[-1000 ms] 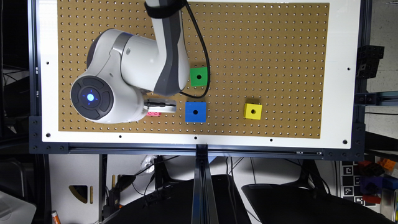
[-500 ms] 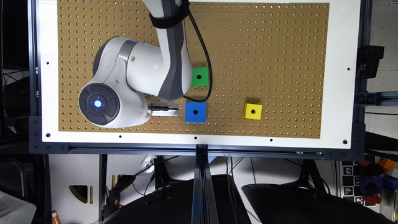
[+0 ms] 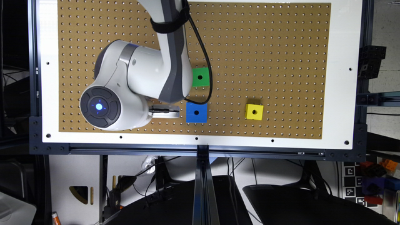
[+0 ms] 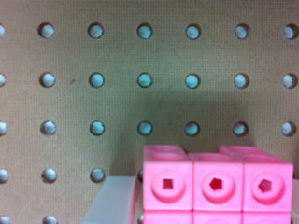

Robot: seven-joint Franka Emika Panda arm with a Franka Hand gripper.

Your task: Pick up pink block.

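- I see a brown perforated pegboard [image 3: 281, 47] set in a white frame [image 3: 343, 78]; it carries everything.
- A green plastic cube with a centre hole [image 3: 201, 77] lies on it, partly behind the arm.
- A blue plastic cube with a centre hole [image 3: 196, 112] lies just below the green one in the exterior view.
- A yellow plastic cube with a centre hole [image 3: 253, 111] sits well apart, toward the exterior view's right.
- On my wrist view, a pink studded plastic block [image 4: 217, 186] rests on the board.

Pink block [image 4: 217, 186], brown pegboard [image 4: 140, 60].
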